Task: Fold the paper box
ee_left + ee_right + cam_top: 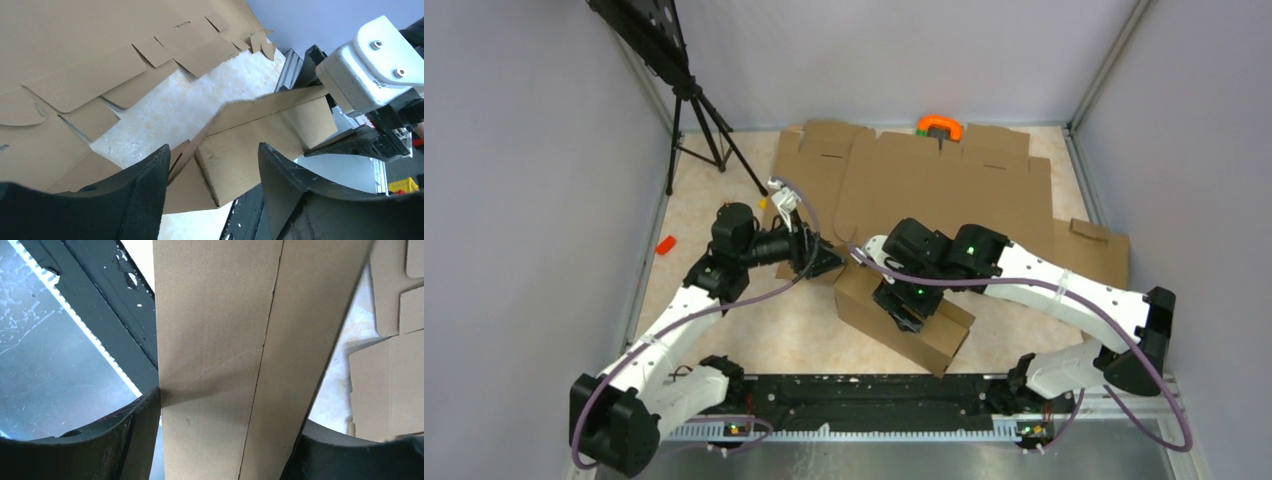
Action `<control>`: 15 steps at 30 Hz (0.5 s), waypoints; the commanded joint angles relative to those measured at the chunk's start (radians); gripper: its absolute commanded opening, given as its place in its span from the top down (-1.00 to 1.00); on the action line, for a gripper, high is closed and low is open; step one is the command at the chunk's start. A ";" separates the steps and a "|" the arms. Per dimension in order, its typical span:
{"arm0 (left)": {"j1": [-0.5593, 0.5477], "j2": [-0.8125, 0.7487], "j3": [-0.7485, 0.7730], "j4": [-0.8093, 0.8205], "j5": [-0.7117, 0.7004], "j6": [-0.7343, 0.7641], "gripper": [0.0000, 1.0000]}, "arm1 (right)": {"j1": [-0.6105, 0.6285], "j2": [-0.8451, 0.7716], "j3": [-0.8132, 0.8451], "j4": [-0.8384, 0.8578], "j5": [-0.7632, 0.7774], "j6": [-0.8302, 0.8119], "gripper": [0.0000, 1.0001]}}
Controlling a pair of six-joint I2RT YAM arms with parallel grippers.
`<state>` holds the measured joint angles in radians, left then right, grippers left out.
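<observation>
The right gripper (231,437) reaches down over the paper box (946,338), a plain brown cardboard piece with creased panels, half-raised into a shallow block. Its black fingers (134,436) stand fairly wide and straddle a long panel. The cardboard fills the whole gap, and a finger presses each long edge, so the box is held across its width. A crease line and a faint wrinkle run down the panel between them.

The left gripper (212,192) comes in level from the left, its jaws parted around the box's left end. A folded corner and a loose flap sit in the gap between the textured black fingers (142,197), with nothing gripped. Whether either pad touches the cardboard I cannot tell.

The box is tilted above the pale speckled table (724,195), near the middle and just beyond the black rail (864,392) at the near edge. Behind it lie wide flat brown cardboard blanks (944,185) with notched edges. At their far edge sits an orange clamp-like object (940,126). A black tripod (696,105) stands in the far left corner, and a small orange-red piece (665,244) lies by the left wall.
</observation>
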<state>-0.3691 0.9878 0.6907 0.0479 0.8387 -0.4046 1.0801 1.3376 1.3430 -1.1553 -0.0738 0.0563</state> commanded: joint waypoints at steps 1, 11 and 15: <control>-0.048 -0.025 0.068 -0.087 -0.025 0.045 -0.24 | 0.014 0.005 0.036 0.002 0.015 0.010 -0.22; -0.116 -0.022 0.126 -0.222 -0.184 -0.002 0.26 | 0.015 0.012 0.047 0.000 0.018 0.022 -0.04; -0.136 0.009 0.133 -0.232 -0.247 -0.062 0.42 | 0.014 0.012 0.044 0.005 0.016 0.024 -0.02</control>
<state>-0.4862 0.9741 0.7784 -0.1623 0.6697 -0.4053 1.0801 1.3384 1.3434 -1.1591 -0.0708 0.0689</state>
